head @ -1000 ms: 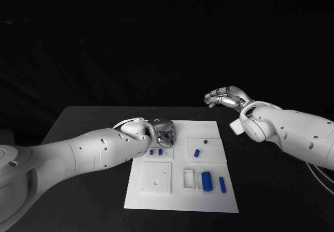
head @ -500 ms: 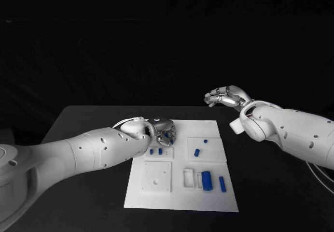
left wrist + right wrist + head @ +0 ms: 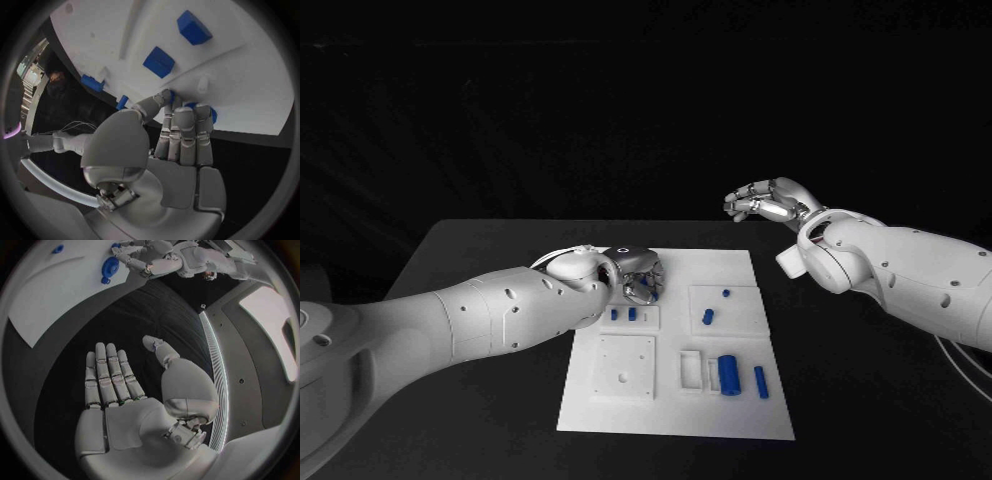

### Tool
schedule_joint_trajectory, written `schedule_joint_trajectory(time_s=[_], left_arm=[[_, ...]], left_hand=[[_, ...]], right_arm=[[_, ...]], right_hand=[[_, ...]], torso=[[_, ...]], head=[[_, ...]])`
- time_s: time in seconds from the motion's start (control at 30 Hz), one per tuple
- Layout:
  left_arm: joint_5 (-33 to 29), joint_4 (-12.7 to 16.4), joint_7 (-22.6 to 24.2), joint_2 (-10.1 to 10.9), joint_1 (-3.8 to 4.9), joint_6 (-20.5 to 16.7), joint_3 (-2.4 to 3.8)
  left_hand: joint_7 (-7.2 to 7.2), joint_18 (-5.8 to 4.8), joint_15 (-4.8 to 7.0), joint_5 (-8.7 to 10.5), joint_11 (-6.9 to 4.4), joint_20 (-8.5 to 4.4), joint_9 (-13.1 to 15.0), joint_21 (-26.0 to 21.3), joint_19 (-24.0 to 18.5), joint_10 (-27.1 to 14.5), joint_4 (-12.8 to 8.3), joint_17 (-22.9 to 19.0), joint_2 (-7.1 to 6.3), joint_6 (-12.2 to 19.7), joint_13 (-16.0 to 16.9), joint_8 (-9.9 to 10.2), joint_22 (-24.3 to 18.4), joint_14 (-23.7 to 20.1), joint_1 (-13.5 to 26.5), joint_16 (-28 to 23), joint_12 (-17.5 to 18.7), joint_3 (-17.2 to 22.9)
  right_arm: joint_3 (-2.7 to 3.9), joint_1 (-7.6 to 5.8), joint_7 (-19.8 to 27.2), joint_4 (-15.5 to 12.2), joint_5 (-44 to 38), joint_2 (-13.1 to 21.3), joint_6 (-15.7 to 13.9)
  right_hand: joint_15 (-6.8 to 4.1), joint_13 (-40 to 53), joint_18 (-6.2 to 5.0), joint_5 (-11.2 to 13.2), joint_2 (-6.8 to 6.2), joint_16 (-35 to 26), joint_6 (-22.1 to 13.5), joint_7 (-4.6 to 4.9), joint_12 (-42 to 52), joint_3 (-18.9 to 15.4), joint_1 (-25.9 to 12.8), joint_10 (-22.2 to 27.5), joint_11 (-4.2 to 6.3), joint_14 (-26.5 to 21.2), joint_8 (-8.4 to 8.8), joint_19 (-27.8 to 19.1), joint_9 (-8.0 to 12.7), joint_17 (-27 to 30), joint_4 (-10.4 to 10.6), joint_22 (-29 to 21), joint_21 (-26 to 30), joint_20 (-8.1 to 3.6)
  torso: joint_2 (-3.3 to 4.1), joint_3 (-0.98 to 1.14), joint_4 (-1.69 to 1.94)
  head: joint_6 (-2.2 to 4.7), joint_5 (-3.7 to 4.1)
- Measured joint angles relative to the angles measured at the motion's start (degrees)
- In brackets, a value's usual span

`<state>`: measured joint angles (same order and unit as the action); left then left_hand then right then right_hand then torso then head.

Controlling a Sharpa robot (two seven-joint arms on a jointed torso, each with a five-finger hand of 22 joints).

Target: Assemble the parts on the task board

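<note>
The white task board [image 3: 718, 262] lies mid-table. My left hand [image 3: 638, 276] is down on its upper left part. In the left wrist view its fingers [image 3: 186, 131] and thumb close around a blue round part [image 3: 211, 114], mostly hidden behind them. That round part [image 3: 110, 266] also appears beside the left hand [image 3: 159, 262] in the right wrist view. Two blue blocks [image 3: 159, 62] sit close ahead of the fingertips. My right hand [image 3: 762, 203] hangs high beyond the board's far right corner, and its palm [image 3: 125, 390] holds nothing, fingers straight and side by side.
On the board lie a thick blue cylinder [image 3: 728, 374], a slim blue bar [image 3: 760, 381], a short blue piece [image 3: 708, 318] and a tiny one [image 3: 726, 293]. A white square plate [image 3: 626, 367] and a white frame [image 3: 692, 368] stand on its near half.
My left wrist has barely moved over the board. The right arm has not moved.
</note>
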<state>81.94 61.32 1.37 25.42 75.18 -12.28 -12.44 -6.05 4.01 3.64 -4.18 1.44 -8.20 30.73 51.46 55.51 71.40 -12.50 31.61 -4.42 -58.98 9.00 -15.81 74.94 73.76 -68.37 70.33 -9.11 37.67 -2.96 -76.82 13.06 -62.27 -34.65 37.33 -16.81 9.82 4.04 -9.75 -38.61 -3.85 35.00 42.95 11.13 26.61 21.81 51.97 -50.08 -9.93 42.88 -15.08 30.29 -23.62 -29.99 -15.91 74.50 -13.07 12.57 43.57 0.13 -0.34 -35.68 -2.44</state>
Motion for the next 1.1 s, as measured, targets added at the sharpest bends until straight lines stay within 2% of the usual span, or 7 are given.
schedule_joint_trajectory(time_s=[0.47, 0.73, 0.77, 0.83, 0.93, 1.1], left_arm=[[-3.85, 0.72, 2.13, 1.62, -0.72, -3.83, -0.47], [-6.23, 2.21, 4.21, 2.82, -0.74, -6.46, 0.01], [-6.47, 2.41, 4.43, 3.0, -0.75, -6.67, 0.14], [-6.99, 2.85, 4.87, 3.43, -0.76, -7.06, 0.79], [-7.62, 3.65, 5.32, 4.1, -0.73, -7.39, 1.2], [-8.67, 5.03, 5.68, 5.52, -0.73, -7.42, 2.55]], left_hand=[[0.2, 0.0, -0.01, -0.21, -0.21, 0.0, -0.03, 0.0, 0.0, 0.21, -0.05, -0.01, 0.12, -0.2, 0.91, 0.01, -0.01, 0.0, 0.14, 0.23, 0.03, 0.13], [0.2, -0.01, -0.02, -0.21, -0.31, -0.1, -0.03, 0.23, 0.52, 0.65, -0.12, -0.06, 0.11, -0.2, 0.89, 0.04, -0.01, 0.02, 0.15, 0.23, 0.04, 0.18], [0.2, -0.01, -0.02, -0.21, -0.31, -0.1, -0.03, 0.23, 0.52, 0.66, -0.12, -0.05, 0.11, -0.2, 0.89, -0.01, -0.02, 0.02, 0.15, 0.23, 0.06, 0.18], [0.19, -0.01, -0.03, -0.21, -0.31, -0.1, -0.03, 0.23, 0.53, 0.67, -0.12, -0.06, 0.11, -0.2, 0.89, -0.13, -0.02, 0.03, 0.15, 0.23, 0.07, 0.18], [0.2, -0.02, -0.04, -0.2, -0.31, -0.1, -0.03, 0.23, 0.54, 0.68, -0.13, -0.06, 0.1, -0.2, 0.88, -0.13, -0.02, 0.05, 0.14, 0.23, 0.07, 0.16], [0.19, -0.01, -0.11, -0.2, -0.3, -0.1, -0.04, 0.23, 0.54, 0.67, -0.29, -0.05, 0.07, -0.2, 0.86, -0.13, -0.02, 0.11, 0.12, 0.23, 0.08, 0.28]], right_arm=[[0.0, 0.0, 0.0, 0.08, 0.0, 0.03, 0.0], [0.0, 0.0, 0.0, 0.19, 0.0, 0.02, 0.0], [0.0, 0.0, 0.0, 0.19, 0.0, 0.02, 0.0], [0.0, 0.0, 0.0, 0.19, 0.0, 0.02, 0.0], [0.0, 0.0, 0.01, 0.19, 0.0, 0.07, 0.0], [0.0, 0.0, 0.01, 0.21, 0.0, 0.07, 0.0]], right_hand=[[0.0, 0.0, 0.0, 0.0, 0.0, 0.0, 0.0, 0.0, 0.0, 0.0, 0.0, 0.0, 0.0, 0.0, -0.21, 0.0, 0.0, 0.05, 0.0, 0.04, 0.0, 0.0], [0.0, 0.0, 0.0, 0.0, 0.0, 0.0, 0.0, 0.0, 0.0, 0.0, 0.0, 0.0, 0.0, 0.0, -0.21, 0.0, -0.01, 0.05, 0.0, 0.1, 0.0, 0.0], [0.0, 0.0, 0.0, 0.0, 0.0, 0.0, 0.0, 0.0, 0.0, 0.0, 0.0, 0.0, 0.0, 0.0, -0.21, 0.0, -0.01, 0.05, 0.0, 0.1, 0.0, 0.0], [0.0, 0.0, 0.0, 0.0, 0.0, 0.0, 0.0, 0.0, 0.0, 0.0, 0.0, 0.0, 0.0, 0.0, -0.21, 0.0, -0.01, 0.05, 0.0, 0.1, 0.0, 0.0], [0.0, 0.0, 0.0, 0.0, 0.0, 0.0, 0.0, 0.0, 0.0, 0.0, 0.0, 0.0, 0.0, 0.0, -0.2, 0.0, 0.0, 0.05, 0.0, 0.1, 0.0, 0.0], [0.0, 0.0, 0.0, 0.0, 0.0, 0.0, 0.0, 0.0, 0.0, 0.0, 0.0, 0.0, 0.0, 0.0, -0.21, 0.0, 0.04, 0.1, 0.0, 0.1, 0.0, 0.0]], torso=[[-0.03, -0.01, 0.1], [-0.03, -0.03, 0.05], [-0.03, -0.03, 0.05], [-0.03, -0.03, 0.05], [-0.03, -0.04, 0.08], [-0.03, -0.05, 0.12]], head=[[0.48, -0.11], [0.66, -0.29], [0.69, -0.29], [0.74, -0.3], [0.8, -0.3], [0.92, -0.35]])
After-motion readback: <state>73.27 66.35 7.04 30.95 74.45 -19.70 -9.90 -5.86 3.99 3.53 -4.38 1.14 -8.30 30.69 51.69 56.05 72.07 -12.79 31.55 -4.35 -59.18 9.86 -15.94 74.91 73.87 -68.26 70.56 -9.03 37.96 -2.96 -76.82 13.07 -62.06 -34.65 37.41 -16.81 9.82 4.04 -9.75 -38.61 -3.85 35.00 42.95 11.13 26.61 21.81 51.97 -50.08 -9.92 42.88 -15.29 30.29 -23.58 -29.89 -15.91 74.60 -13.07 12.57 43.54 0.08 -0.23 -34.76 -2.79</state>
